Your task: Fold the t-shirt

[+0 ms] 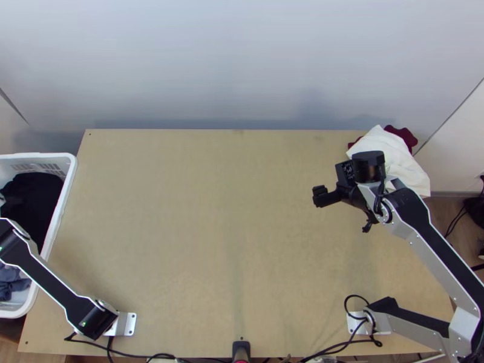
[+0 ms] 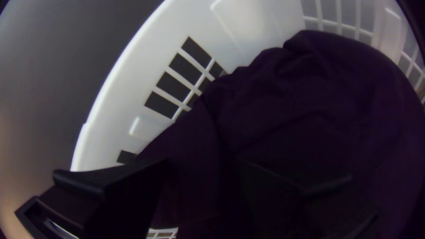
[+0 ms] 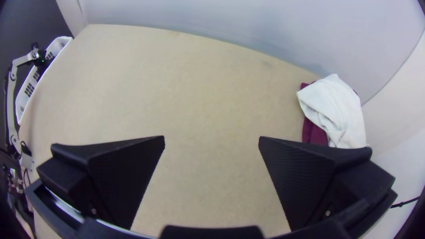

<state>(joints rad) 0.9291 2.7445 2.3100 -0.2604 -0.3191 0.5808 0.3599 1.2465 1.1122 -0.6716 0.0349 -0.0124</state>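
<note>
One bunched, very dark purple cloth (image 1: 33, 199) sits in the basket, many folds; can't make out sleeves or collar, so can't confirm it's the t-shirt. Blue-grey cloth (image 1: 11, 283) in there too, nearer the basket's near end. Basket (image 1: 60, 206) is white plastic with slotted walls, at the left edge of the light wooden table (image 1: 212, 236).

Left gripper (image 2: 203, 163): in the basket area, wide black fingers (image 2: 133, 188) spread apart with dark cloth showing between them, nothing clamped. Can't tell if they touch it.

Right gripper (image 1: 342, 213): over the right part of the table, black fingers spread wide, nothing between them but a view of bare wood. Near the bunched white cloth (image 1: 402, 166) at the far right corner; that one lies on top of a dark red cloth (image 1: 402, 136), which sticks out from under it. Black cables (image 1: 130, 355) run along the table's near edge
</note>
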